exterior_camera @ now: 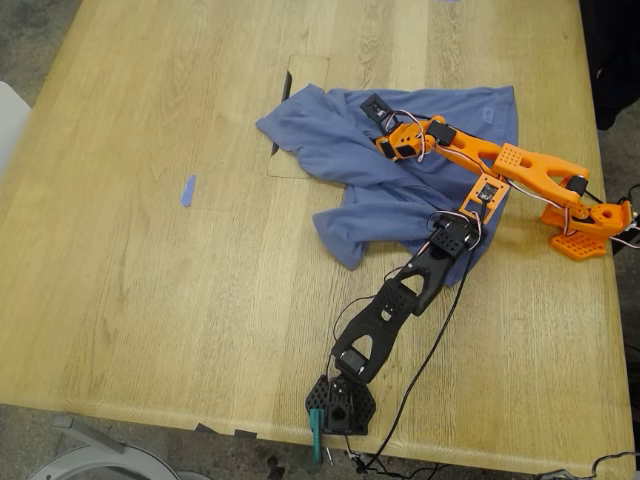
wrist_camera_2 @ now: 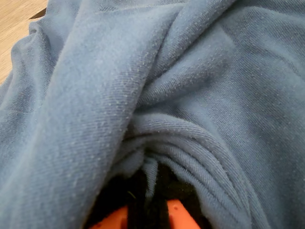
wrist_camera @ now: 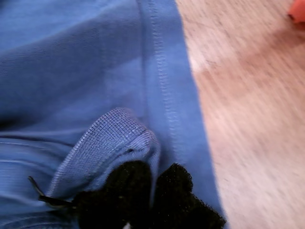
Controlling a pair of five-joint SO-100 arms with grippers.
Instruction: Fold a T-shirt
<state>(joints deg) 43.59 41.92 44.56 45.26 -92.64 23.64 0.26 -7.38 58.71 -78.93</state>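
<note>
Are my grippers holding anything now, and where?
Both hold the T-shirt: my first gripper pinches the ribbed collar edge, my second gripper a bunched fold of cloth.

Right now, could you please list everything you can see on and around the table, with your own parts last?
T-shirt: one, slate blue, crumpled on the table towards the exterior view's right.
Table: one, light wood, filling the exterior view.
Tape strips: two, blue, one on the table at the exterior view's left, one at its top edge.
Cables: dark, running off the near table edge.
My first gripper: one, black fingers pinching a ribbed fold of the T-shirt near its stitched hem.
My second gripper: one, orange with dark fingers, closed on bunched T-shirt folds.
</note>
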